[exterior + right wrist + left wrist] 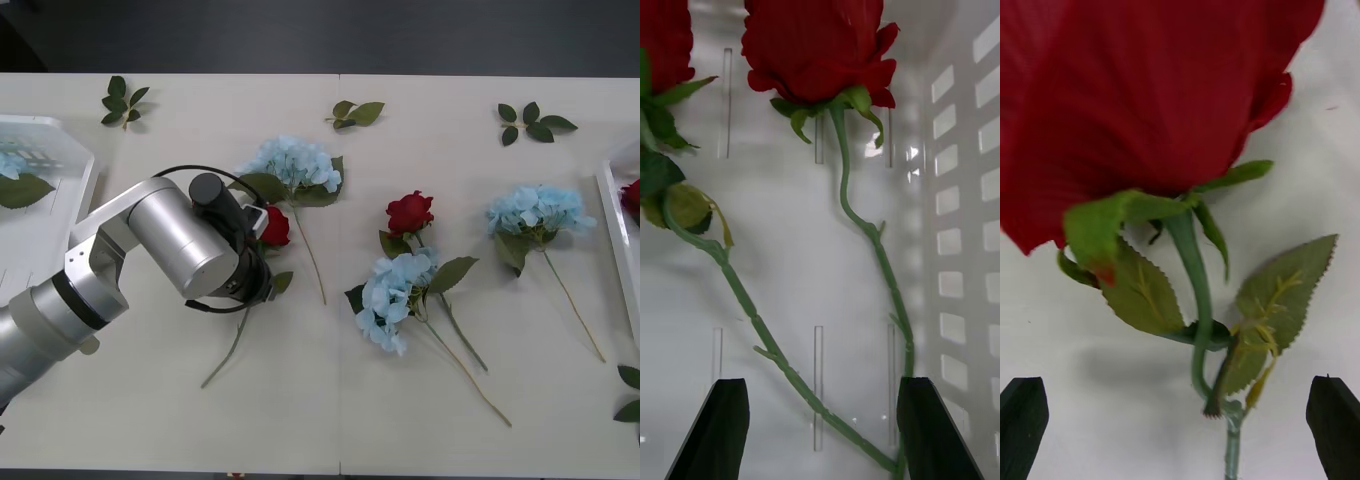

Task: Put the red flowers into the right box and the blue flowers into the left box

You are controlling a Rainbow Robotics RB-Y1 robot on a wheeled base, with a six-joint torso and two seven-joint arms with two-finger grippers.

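The left pincer, spread wide, hangs over a red rose on the table, while the right pincer, also spread, is above two roses in the right box.

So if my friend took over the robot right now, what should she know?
Left gripper: open, fingers either side of a red rose's stem on the table, not gripped yet.
Right gripper: open, over the right box, where two red roses lie.
Done: those two roses; one blue flower in the left box.
Left: this rose, another rose, and three blue flowers on the table.
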